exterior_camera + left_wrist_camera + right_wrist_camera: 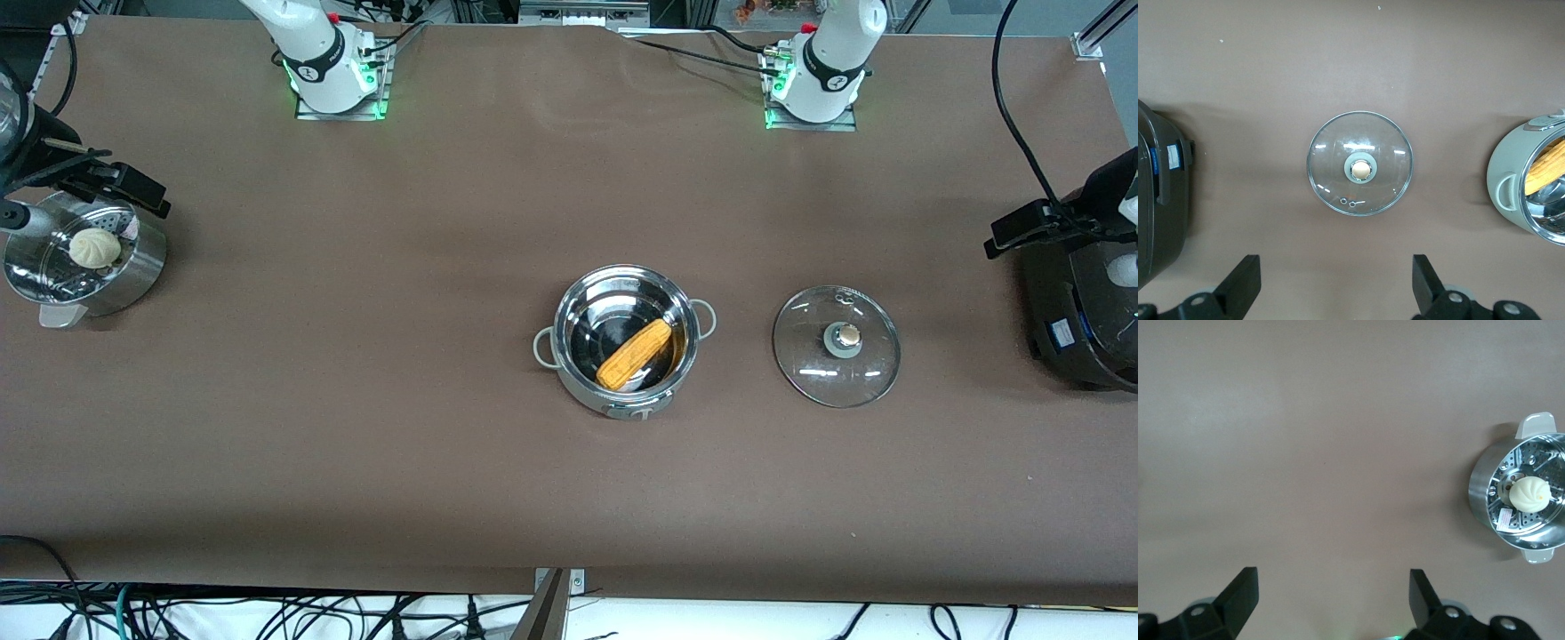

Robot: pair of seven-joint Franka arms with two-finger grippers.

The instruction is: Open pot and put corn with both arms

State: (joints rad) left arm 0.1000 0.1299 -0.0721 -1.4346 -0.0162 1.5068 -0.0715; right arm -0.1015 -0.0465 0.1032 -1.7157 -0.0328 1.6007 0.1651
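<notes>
The steel pot (622, 270) stands open at the table's middle, also in the left wrist view (1505, 173). The yellow-orange corn cob (634, 354) lies slanted inside it, and part of the cob shows in the left wrist view (1545, 170). The glass lid (813, 356) lies flat on the table beside the pot, toward the left arm's end, knob up; it also shows in the left wrist view (1360, 163). My left gripper (1336, 280) is open and empty, high over the table by the lid. My right gripper (1331, 597) is open and empty, high over bare table near the steamer basket.
A perforated steel steamer basket (133, 276) with a white bun (95, 248) stands at the right arm's end, also in the right wrist view (1481, 493). A black rounded cooker (1080, 311) stands at the left arm's end. The table has a brown cover.
</notes>
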